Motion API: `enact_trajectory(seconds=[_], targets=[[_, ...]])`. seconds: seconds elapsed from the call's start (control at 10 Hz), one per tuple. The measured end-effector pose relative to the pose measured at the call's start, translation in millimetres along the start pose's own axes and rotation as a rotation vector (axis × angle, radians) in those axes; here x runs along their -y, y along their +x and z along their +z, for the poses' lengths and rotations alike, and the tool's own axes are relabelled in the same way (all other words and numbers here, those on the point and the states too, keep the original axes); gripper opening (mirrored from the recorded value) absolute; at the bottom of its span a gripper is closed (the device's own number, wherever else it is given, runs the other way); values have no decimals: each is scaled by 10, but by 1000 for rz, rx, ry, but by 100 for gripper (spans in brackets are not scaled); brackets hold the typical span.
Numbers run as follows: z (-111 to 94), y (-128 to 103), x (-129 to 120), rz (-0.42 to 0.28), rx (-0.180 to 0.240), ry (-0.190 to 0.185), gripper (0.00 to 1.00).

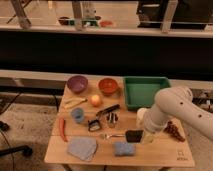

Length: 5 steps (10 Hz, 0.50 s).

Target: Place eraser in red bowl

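The eraser (133, 135) is a small flat black block well above the wooden table (165, 154), right of centre near the front. My gripper (142, 136) hangs from the white arm (172, 107) that reaches in from the right, and it is shut on the eraser's right side. The red bowl (108, 86) stands at the back of the table, between the purple bowl (77, 83) and the green tray (145, 92). It is well behind and left of the gripper.
A blue sponge (124, 149) lies just in front of the eraser, and a grey-blue cloth (82, 148) to its left. A black-handled tool (107, 110), an orange fruit (96, 100), a blue cup (77, 115), a white cup (141, 116) and a red chili (62, 129) stand around mid-table.
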Motion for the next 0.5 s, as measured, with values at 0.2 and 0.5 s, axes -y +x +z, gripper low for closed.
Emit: enact_trajectory(seconds=[0.2, 0.5], targets=[[-4, 18, -8, 4, 0, 1, 14], [35, 34, 85, 30, 38, 17, 14]])
